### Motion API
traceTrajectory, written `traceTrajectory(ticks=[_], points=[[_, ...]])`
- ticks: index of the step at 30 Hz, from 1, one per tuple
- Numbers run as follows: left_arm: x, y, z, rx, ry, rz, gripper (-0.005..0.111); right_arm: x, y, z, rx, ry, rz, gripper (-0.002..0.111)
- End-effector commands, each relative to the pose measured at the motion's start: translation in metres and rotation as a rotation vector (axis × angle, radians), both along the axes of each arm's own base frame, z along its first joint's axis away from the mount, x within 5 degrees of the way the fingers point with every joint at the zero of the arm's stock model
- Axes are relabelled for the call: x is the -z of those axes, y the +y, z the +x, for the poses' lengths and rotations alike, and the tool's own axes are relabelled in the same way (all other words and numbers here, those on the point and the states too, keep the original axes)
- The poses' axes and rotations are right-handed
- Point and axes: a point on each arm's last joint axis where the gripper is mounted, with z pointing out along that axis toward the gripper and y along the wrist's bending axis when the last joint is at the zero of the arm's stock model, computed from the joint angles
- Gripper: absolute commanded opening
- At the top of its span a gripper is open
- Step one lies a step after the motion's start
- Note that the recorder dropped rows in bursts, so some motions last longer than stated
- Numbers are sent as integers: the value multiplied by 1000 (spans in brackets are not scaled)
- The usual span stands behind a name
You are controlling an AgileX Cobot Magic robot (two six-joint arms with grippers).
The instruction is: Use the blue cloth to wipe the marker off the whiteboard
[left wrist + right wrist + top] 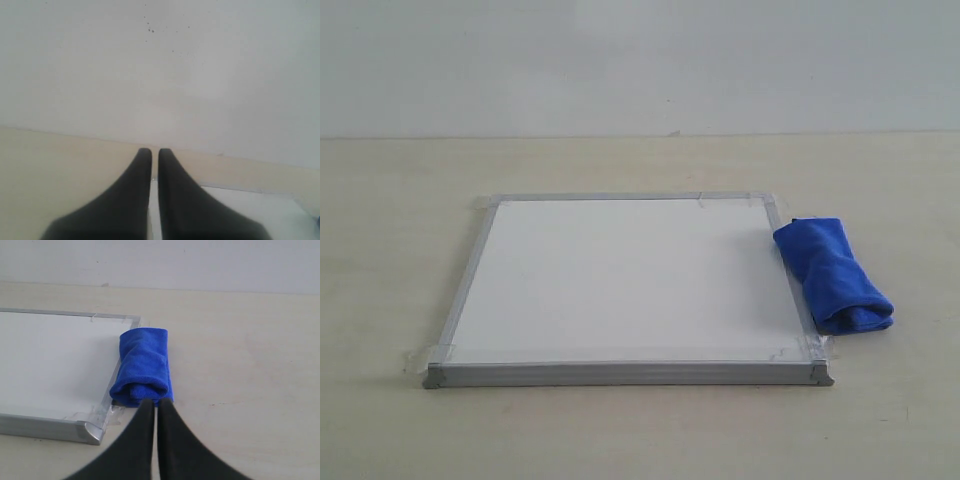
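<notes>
The whiteboard (620,280) lies flat on the table, its white face bare; no red marker line shows on it in any view. The blue cloth (832,275) is a folded roll resting along the board's right frame, its near end on the table. Neither arm appears in the exterior view. In the right wrist view my right gripper (154,403) is shut and empty, its tips just short of the near end of the blue cloth (144,367), beside the whiteboard (50,360). My left gripper (151,151) is shut and empty, raised well above the table and pointing toward the wall.
Clear tape holds the board's corners to the beige table (400,200). A plain pale wall (640,60) rises behind the table's far edge.
</notes>
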Motion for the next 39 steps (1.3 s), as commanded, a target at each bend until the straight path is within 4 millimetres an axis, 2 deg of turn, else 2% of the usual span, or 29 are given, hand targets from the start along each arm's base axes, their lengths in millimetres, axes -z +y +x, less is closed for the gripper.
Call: traceTrajectory(ticks=[1, 4, 5, 6, 7, 9, 11, 14, 18, 20, 23, 39], points=[[0, 3, 0, -4, 16, -317, 5, 0, 0, 0, 1, -5, -14, 0], [0, 3, 0, 18, 36, -563, 5, 0, 0, 0, 1, -5, -14, 0], [0, 2, 0, 22, 41, -589, 5, 0, 0, 0, 1, -5, -14, 0], [1, 2, 0, 15, 39, -518, 5, 0, 0, 0, 1, -5, -14, 0], [2, 2, 0, -4, 33, -272, 5, 0, 0, 0, 1, -5, -14, 0], [6, 2, 0, -19, 58, 7, 5, 0, 0, 0, 1, -5, -14, 0], [10, 3, 0, -34, 85, 188, 5, 0, 0, 0, 1, -5, -14, 0], [17, 3, 0, -28, 156, 303, 5, 0, 0, 0, 1, -5, -14, 0], [23, 3, -1, -15, 221, 300, 5, 0, 0, 0, 1, -5, -14, 0], [24, 3, -1, -19, 238, 193, 5, 0, 0, 0, 1, -5, -14, 0], [24, 3, -1, -21, 242, 140, 5, 0, 0, 0, 1, -5, -14, 0], [27, 2, -2, -13, 272, 193, 5, 0, 0, 0, 1, -5, -14, 0]])
